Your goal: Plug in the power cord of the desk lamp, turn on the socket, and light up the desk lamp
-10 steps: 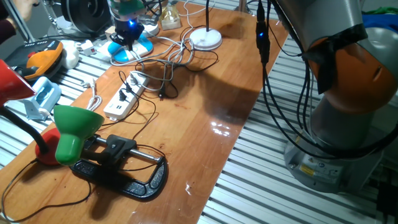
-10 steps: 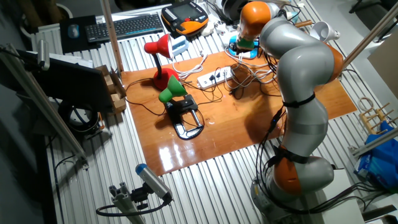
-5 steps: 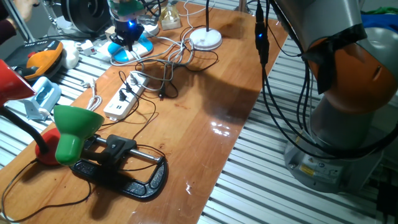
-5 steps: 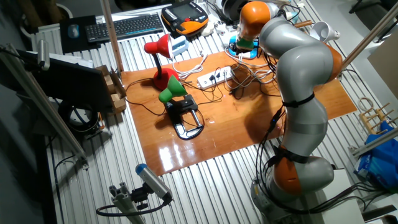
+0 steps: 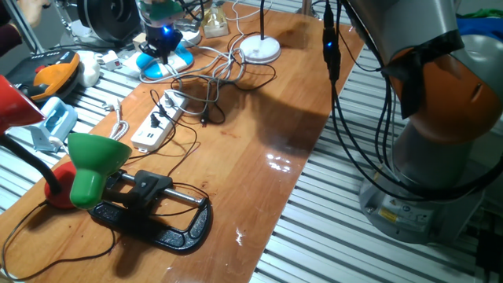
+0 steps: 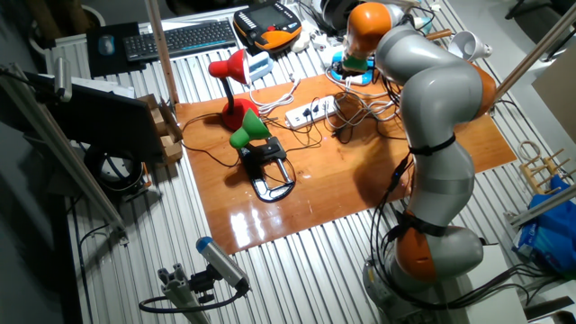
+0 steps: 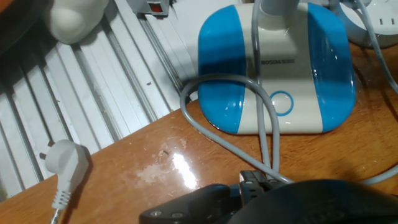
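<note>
The desk lamp (image 5: 259, 49), with a flat round white base and a thin dark stem, stands at the far end of the wooden table. Its white power cord (image 5: 224, 67) loops leftward over the table. The white socket strip (image 5: 157, 122) lies left of centre and also shows in the other fixed view (image 6: 310, 111). My gripper (image 5: 161, 43) hangs low at the far left corner over a blue-and-white lamp base (image 5: 165, 63). In the hand view a white plug (image 7: 65, 163) lies near the table edge, left of my dark gripper (image 7: 249, 199). The jaws are not clearly visible.
A green cone lamp (image 5: 94, 161) on a black clamp (image 5: 157, 212) stands at the near left, with a red lamp (image 5: 16, 102) beside it. Black cords tangle around the strip (image 5: 208, 98). An orange pendant (image 5: 51, 71) lies off the table. My arm's base (image 5: 440, 157) is at the right.
</note>
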Robot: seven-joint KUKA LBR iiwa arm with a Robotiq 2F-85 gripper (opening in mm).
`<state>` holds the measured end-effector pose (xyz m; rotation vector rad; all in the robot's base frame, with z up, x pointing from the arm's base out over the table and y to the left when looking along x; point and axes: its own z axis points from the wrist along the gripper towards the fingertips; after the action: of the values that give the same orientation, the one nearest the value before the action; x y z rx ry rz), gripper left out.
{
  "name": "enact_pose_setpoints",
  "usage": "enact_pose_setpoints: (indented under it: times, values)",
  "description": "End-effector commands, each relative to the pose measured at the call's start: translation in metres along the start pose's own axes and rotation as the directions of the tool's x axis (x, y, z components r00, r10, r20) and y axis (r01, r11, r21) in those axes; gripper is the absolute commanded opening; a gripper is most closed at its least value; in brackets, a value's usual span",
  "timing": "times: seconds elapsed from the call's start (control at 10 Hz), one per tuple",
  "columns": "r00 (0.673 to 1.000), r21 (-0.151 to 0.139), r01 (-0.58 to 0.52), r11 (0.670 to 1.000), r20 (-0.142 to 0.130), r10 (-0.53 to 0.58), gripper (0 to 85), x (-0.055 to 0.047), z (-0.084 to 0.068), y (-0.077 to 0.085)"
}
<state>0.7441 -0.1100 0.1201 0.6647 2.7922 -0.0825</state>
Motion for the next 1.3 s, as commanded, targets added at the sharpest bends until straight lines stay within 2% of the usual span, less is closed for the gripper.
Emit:
enact_pose_setpoints:
  times: [0.0,0.1,0.4,0.6,0.7,0.8,0.9,1.1,1.2]
  values:
    - [1.0,0.0,0.001,1.0,0.0,-0.001,0.0,0.0002,0.0002,0.0002]
    - [1.0,-0.003,0.003,1.0,-0.005,-0.003,0.0,0.0004,0.0002,0.0006]
    - [0.998,-0.052,-0.013,0.999,-0.057,0.01,0.0,0.0004,0.0002,0.0006]
    - [0.998,-0.012,-0.044,0.999,-0.046,0.043,0.0,0.0004,0.0002,0.0006]
    - [0.998,-0.018,-0.051,0.999,-0.041,0.05,0.0,0.0004,0.0002,0.0006]
    - [1.0,-0.002,-0.023,1.0,0.003,0.023,0.0,0.0004,0.0002,0.0006]
    - [0.999,-0.001,0.019,1.0,0.032,-0.019,0.0,0.0004,0.0002,0.0006]
    - [0.999,-0.006,0.047,0.999,0.026,-0.047,0.0,0.0004,0.0002,0.0006]
    - [0.998,-0.01,0.055,0.998,0.026,-0.055,0.0,-0.0016,0.0029,-0.0048]
